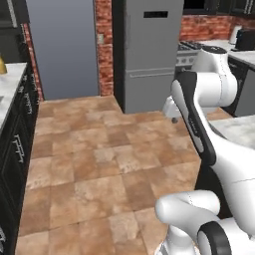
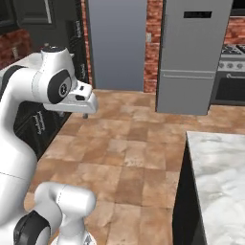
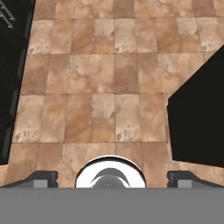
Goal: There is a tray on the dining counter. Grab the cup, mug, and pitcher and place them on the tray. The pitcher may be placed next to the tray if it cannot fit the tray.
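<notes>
Floor [image 1: 89, 159]: mottled brown stone tiles, matt.
Fridge [image 2: 191, 57]: smooth grey metal.
Counter [image 2: 220, 172]: white veined marble, at 4 o'clock.
Wall [image 1: 103, 20]: rough red brick.

white marble dining counter [image 2: 217, 167] – dark base – on brown tiled floor [image 2: 124, 143].

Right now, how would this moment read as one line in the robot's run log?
gripper: open, empty, over floor | dining counter: corner at right, bare where seen | fridge: ahead | phase: in transit
</notes>
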